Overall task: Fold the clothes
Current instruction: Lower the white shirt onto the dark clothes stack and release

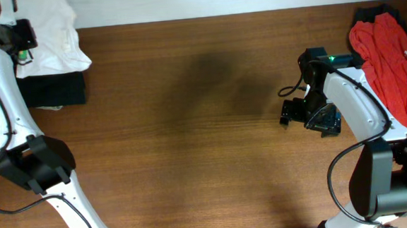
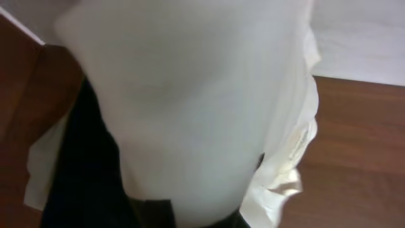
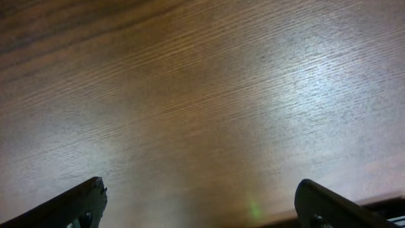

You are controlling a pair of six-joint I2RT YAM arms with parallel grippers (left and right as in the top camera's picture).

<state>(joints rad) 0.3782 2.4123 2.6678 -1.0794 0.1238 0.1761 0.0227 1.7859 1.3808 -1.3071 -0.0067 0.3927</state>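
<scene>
1. The white shirt point(image 2: 190, 107) fills my left view, held up over the table's point(image 1: 191, 143) far left corner.
2. My left fingers point(image 1: 23, 34) are narrow, seemingly pinching it.
3. My right fingers point(image 3: 76, 206) stand wide, empty.
4. It looks thin, limp and light, so I'd grip hems or shoulders.

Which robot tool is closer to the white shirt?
Left. The left tool is right at the white shirt; the right tool hangs open far across the table, near the red clothes.
</scene>
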